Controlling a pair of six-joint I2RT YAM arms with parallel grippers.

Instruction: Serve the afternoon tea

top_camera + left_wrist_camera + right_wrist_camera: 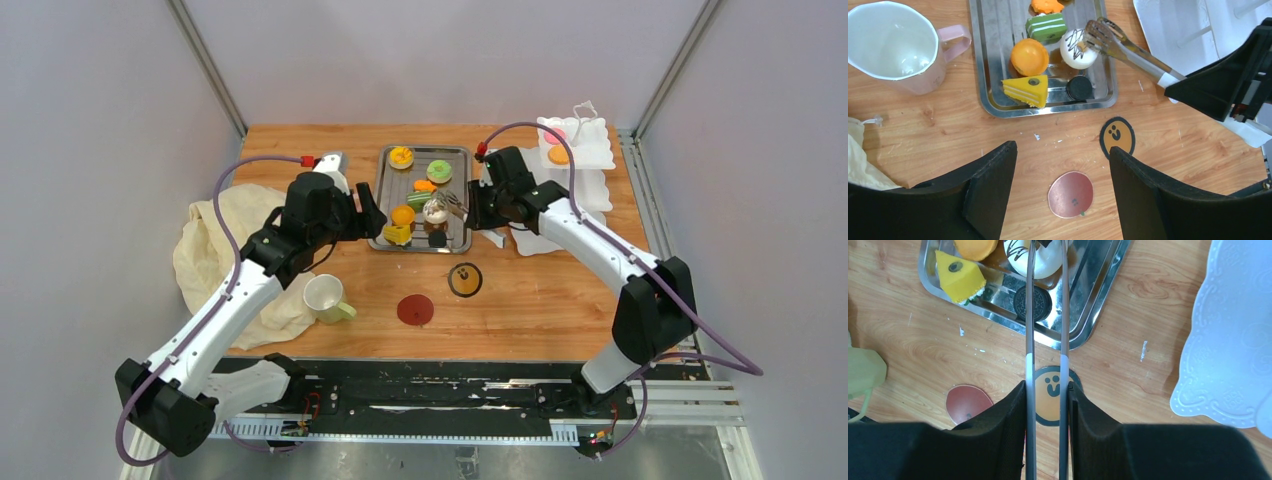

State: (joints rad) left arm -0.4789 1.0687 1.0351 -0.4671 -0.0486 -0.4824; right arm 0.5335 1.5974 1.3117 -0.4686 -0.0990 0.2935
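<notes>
My right gripper (1047,385) is shut on the metal tongs (1030,315), whose tips sit at a white chocolate-drizzled ball pastry (1077,49) on the steel tray (457,236). Also on the tray are a green donut (439,171), an orange tart (401,156), a yellow cake wedge (1027,90) and a black cookie (1079,88). The white tiered stand (590,155) at the back right carries a pink and an orange pastry. My left gripper (1063,155) is open and empty, left of the tray. The red coaster (415,309) and yellow smiley coaster (464,279) lie bare.
A cream cloth (215,250) is bunched at the left under my left arm. A pale mug with a green handle (325,297) stands by it. A mug with a pink handle (893,42) stands left of the tray.
</notes>
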